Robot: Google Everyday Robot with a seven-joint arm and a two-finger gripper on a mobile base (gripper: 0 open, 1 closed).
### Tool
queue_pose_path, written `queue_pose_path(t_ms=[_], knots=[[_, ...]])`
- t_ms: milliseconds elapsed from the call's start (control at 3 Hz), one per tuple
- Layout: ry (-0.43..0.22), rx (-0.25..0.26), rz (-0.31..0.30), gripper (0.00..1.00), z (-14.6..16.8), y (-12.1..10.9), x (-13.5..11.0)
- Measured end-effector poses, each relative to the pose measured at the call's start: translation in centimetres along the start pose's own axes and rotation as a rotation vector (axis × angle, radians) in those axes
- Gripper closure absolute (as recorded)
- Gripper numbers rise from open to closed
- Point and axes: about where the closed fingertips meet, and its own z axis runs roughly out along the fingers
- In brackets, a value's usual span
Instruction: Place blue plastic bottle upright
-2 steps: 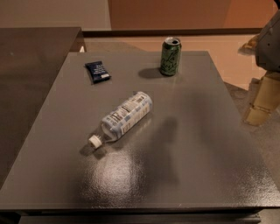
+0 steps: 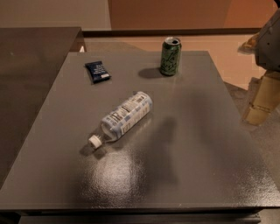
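Camera view. A dark grey table (image 2: 197,166) with a finely textured, slightly glossy top is seen, and a broad patch of light is reflected on its near half. A green drink can (image 2: 170,56) stands upright near the far edge and is taken as the reference point.

The blue plastic bottle (image 2: 124,117) is found lying on its side, nearer the camera than the can and to the can's left, about mid-table. Its white cap (image 2: 94,141) is pointed away from the can, towards the near left corner, and its base is turned towards the can. Bottle and can are well apart.

A flat dark blue packet (image 2: 97,71) is laid to the left of the can, near the far left part of the top, apart from both the can and the bottle.

The gripper (image 2: 261,101) is located to the right of the can, off the table's right edge and above the floor, partly cut off by the frame. It is open. It is well apart from the bottle.

A second dark table (image 2: 30,65) is set to the left of the can, beside the first. Behind the can, a tan floor (image 2: 227,48), a pale wall (image 2: 52,13) and an orange-brown panel (image 2: 175,13) are noted.
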Motion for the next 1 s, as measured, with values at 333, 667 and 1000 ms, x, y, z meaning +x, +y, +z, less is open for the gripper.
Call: queue_pose_path(t_ms=[333,667,1000], knots=[[-0.031,-0.004,-0.046,0.0,0.5,-0.1,-2.5],[-0.072,-0.031,-0.139,0.0,2.0,-0.2,-6.0],[-0.123,-0.051,-0.273,0.0,3.7,-0.5,-10.2]])
